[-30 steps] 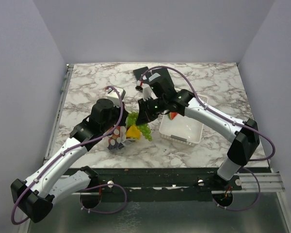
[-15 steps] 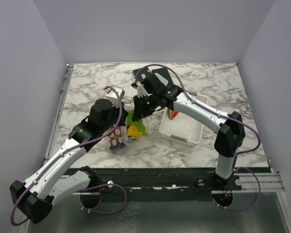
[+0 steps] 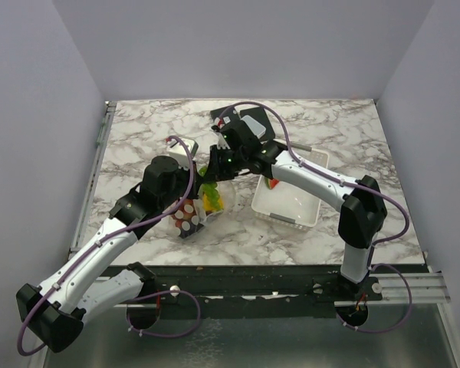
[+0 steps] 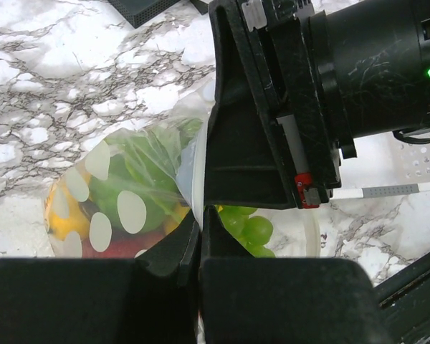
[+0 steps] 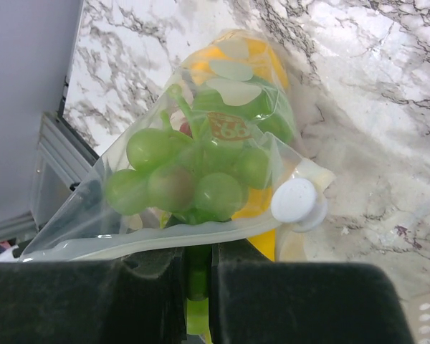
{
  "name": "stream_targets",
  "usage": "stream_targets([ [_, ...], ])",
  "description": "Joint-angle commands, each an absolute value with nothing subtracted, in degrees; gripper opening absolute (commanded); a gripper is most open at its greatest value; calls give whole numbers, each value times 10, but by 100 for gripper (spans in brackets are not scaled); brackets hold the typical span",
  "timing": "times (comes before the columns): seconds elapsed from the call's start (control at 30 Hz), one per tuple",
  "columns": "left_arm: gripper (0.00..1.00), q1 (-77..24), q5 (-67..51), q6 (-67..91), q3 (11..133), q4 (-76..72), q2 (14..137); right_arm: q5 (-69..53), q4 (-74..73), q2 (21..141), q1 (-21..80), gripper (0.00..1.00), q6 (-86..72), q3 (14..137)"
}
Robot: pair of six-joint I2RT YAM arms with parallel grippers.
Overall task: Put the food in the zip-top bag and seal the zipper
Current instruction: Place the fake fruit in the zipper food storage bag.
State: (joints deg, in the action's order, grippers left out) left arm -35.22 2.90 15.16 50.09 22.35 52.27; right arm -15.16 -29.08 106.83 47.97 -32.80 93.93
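Note:
The zip-top bag (image 3: 193,216), clear with white dots, hangs between my two grippers near the table's middle. My left gripper (image 3: 193,201) is shut on the bag's mouth edge; in the left wrist view the jaws (image 4: 200,226) pinch the clear plastic. My right gripper (image 3: 213,170) is shut on the stem of the green grapes (image 5: 186,179) and holds them inside the bag's mouth. The zipper strip (image 5: 165,240) runs just above the right jaws (image 5: 197,269). A yellow lemon (image 3: 213,202) and something red lie in the bag (image 4: 107,208). A watermelon slice (image 3: 274,183) lies in the basket.
A white rectangular basket (image 3: 291,207) stands right of the bag. A black flat object (image 3: 241,116) lies at the back. A white round knob (image 5: 299,203) sits at the bag's corner. Marble table (image 3: 330,130) all round.
My right gripper has moved left and slightly back with the grapes, carrying them into the bag's mouth. The bag still hangs in my left gripper, and its dotted side still faces the front.

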Motion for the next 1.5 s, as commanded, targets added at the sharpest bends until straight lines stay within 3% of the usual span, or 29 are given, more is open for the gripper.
stream_targets([
  [0.0, 0, -353, 9, 154, 498, 203, 524, -130, -212, 1072, 486, 2, -377, 929],
  [0.4, 0, -353, 22, 154, 497, 202, 523, -122, -168, 1085, 531, 12, -395, 904],
  [0.73, 0, -354, 33, 154, 497, 204, 521, -89, -145, 1012, 533, 46, -382, 831],
  [1.2, 0, -353, 42, 152, 497, 205, 522, -34, -193, 921, 533, 52, -345, 789],
  [1.47, 0, -353, 41, 152, 497, 205, 526, -86, -163, 955, 533, 53, -357, 791],
])
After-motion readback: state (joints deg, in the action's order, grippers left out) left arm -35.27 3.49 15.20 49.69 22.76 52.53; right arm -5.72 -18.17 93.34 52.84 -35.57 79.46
